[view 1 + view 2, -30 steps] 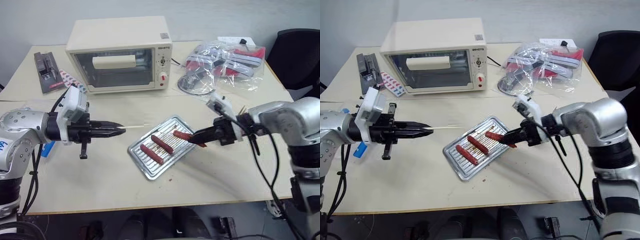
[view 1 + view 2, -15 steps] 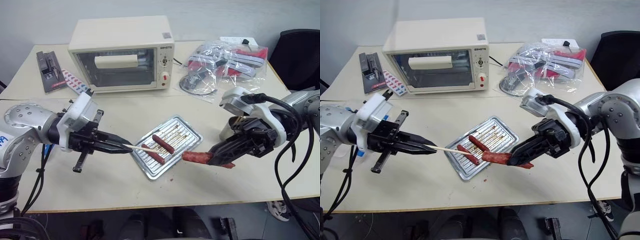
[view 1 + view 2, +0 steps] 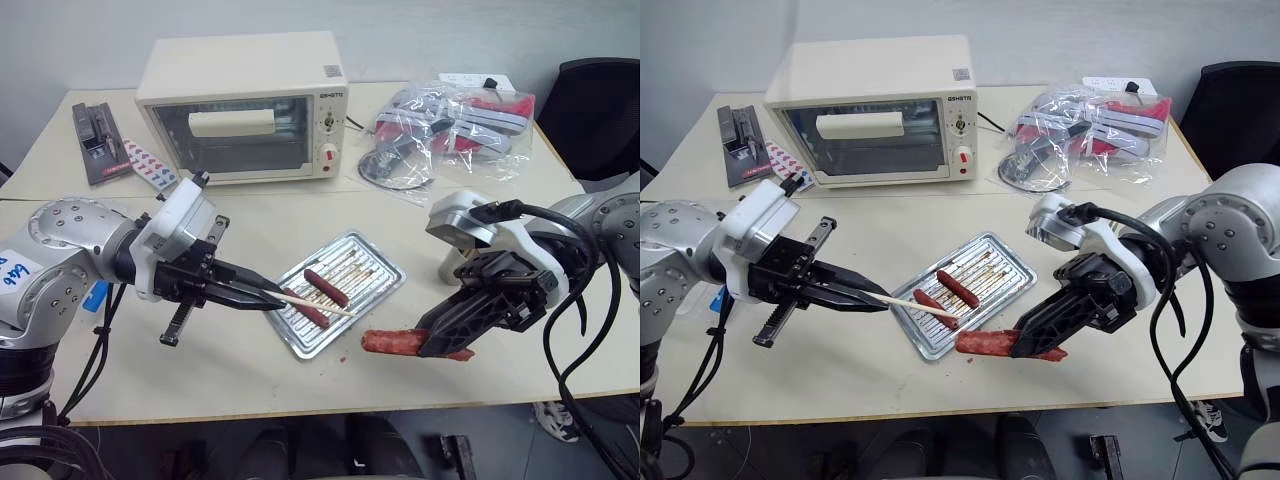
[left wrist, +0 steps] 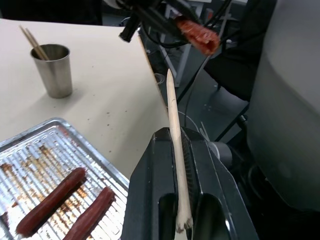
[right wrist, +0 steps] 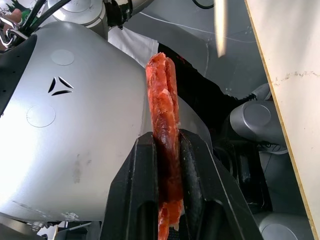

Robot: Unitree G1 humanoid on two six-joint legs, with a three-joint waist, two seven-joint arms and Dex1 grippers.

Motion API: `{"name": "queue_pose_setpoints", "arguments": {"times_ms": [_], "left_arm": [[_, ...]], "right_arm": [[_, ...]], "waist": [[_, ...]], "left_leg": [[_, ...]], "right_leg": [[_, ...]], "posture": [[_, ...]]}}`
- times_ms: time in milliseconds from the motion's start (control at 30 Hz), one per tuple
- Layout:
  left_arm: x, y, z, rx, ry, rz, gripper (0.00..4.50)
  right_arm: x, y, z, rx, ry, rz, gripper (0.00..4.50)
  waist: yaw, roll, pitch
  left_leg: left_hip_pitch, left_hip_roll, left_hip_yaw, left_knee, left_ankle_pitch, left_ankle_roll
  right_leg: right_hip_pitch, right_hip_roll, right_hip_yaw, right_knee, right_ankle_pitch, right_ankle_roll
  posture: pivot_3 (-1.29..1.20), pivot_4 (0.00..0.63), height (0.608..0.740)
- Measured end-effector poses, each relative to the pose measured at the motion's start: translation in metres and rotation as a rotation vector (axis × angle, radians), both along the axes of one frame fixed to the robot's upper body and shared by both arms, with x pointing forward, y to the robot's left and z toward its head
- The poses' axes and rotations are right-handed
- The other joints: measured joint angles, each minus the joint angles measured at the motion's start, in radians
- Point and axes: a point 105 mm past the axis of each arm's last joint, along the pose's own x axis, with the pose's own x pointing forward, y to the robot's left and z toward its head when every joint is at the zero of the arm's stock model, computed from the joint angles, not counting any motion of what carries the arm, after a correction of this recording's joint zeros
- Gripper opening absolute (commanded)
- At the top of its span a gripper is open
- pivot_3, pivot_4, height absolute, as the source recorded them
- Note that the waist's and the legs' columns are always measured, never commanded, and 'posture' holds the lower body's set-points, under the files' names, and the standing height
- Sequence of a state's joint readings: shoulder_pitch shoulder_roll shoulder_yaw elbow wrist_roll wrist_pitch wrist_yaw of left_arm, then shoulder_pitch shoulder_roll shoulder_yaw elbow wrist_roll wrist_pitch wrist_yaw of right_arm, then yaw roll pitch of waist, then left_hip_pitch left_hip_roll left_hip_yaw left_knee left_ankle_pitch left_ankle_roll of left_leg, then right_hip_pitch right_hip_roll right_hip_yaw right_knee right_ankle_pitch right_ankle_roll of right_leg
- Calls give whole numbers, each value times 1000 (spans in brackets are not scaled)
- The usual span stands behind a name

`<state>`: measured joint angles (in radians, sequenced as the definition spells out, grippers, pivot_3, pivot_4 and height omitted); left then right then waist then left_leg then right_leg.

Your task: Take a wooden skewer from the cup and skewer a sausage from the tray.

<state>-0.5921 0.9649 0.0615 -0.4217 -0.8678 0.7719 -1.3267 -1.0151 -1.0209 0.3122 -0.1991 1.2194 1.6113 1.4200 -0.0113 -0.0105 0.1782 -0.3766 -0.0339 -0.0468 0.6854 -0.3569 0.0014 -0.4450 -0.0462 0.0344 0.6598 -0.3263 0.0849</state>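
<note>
Clamping the wooden skewer (image 3: 318, 303) in our left gripper (image 3: 262, 296), we pinch a sausage (image 3: 392, 343) in our right gripper (image 3: 432, 342) near the tray (image 3: 372, 256).

My left claw (image 3: 272, 299) is black and grips a pale wooden skewer (image 3: 318, 304); my right claw (image 3: 425, 343) is black too, around a reddish-brown sausage (image 3: 392, 343). The tray (image 3: 375, 267) is shiny silver, ridged, with brown grease stains. The cup (image 4: 54, 70) is grey metal. The table (image 3: 250, 360) is pale beige, the oven (image 3: 240, 105) cream.
</note>
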Motion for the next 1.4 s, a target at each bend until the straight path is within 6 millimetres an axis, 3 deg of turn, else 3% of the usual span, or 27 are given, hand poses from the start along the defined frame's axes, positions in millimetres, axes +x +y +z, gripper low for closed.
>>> {"name": "queue_pose_setpoints", "arguments": {"times_ms": [233, 1400], "left_arm": [[-13, -3, 1, 24, -2, -67, 0], [-17, 1, -1, 46, -2, -54, 0]], "right_arm": [[-1, 2, -6, -22, 36, 8, 304], [0, -1, -19, -49, 78, -29, 304]], "waist": [[9, 0, 0], [10, 0, 0]], "left_leg": [[0, 0, 0, 1, 0, 0], [0, 0, 0, 1, 0, 0]], "right_leg": [[0, 0, 0, 0, 0, 0], [0, 0, 0, 1, 0, 0]], "posture": [[0, 150, 740], [0, 150, 740]]}}
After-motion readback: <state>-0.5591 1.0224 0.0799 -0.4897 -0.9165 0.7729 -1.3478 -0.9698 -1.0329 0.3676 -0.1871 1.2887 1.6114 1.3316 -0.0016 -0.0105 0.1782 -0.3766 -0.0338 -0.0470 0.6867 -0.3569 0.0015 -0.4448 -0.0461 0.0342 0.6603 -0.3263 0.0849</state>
